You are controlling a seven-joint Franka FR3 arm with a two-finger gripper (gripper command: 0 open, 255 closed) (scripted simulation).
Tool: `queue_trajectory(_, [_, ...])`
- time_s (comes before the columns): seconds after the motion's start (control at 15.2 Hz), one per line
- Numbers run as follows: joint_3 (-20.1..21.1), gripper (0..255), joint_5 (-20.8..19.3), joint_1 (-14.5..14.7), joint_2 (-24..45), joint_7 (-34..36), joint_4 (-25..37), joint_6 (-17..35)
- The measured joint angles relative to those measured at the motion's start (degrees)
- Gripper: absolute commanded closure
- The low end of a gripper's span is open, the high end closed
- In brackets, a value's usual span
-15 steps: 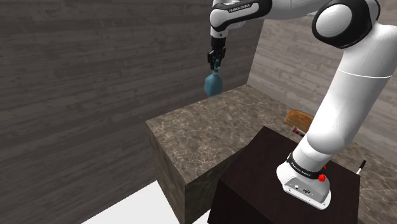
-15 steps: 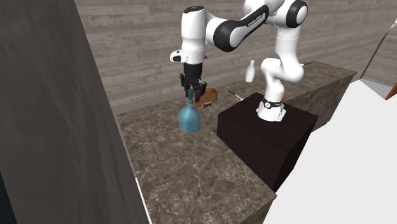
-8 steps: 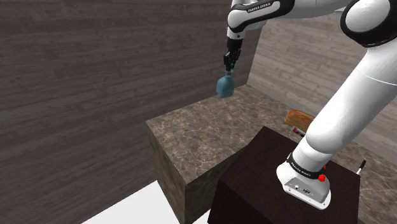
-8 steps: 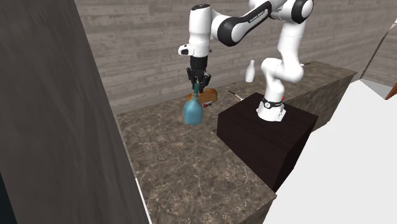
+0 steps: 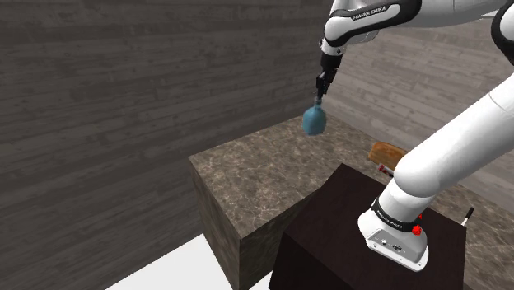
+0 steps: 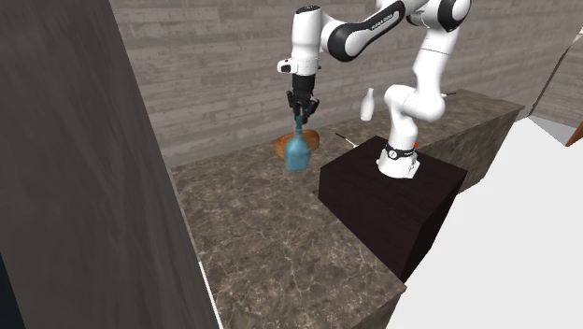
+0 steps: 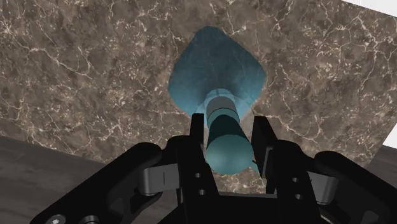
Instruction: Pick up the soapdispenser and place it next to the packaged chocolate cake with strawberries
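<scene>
Since a second ago the gripper (image 5: 321, 86) has carried its load across to the shoulder view's right, away from the counter's near corner and closer to the back wall; in the second exterior view it has gone rightward and further back. We count one arm (image 5: 461, 140), one gripper and one soap dispenser (image 5: 314, 121), a teal bottle with a wide body and a narrow neck. Its two black fingers (image 7: 197, 130) are clamped on the dispenser's neck just below the rounded pump head, as the wrist view shows plainly, and the bottle hangs beneath them in the air, clear of the brown marbled counter (image 5: 255, 177).

We see one packaged cake (image 5: 385, 153), an orange-brown wedge lying on the counter near the back wall. In the shoulder view it sits to the right of the hanging dispenser, well apart from it. In the second exterior view the dispenser (image 6: 297, 152) hangs in front of the cake (image 6: 312, 139) and hides its middle.

Around them we count one dark stand (image 5: 346, 235) bearing the arm's base, one small red-tipped thing (image 5: 383, 168) just beside the cake, and one white bottle (image 6: 368, 105) further back on the counter, in full view in the second exterior view. One tall dark panel (image 6: 75, 187) takes up the second exterior view's left.
</scene>
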Motion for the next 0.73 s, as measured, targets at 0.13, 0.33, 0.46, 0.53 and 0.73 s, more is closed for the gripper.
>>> queue_trajectory(0.13, [-1.14, 255, -0.87, -1.04, -2.91, -1.69, -2.32, -0.45])
queue_trajectory(0.33, [-3.3, 255, -2.46, -2.93, -6.86, -4.78, -5.68, -0.75])
queue_trajectory(0.46, [-4.63, 255, -3.61, -4.21, -9.7, -6.66, -7.62, -1.4])
queue_trajectory(0.53, [-5.32, 255, -4.22, -4.87, -11.0, -7.62, -8.59, -1.63])
queue_trajectory(0.73, [-7.86, 255, -6.14, -7.0, -13.93, -11.02, -10.73, -2.0])
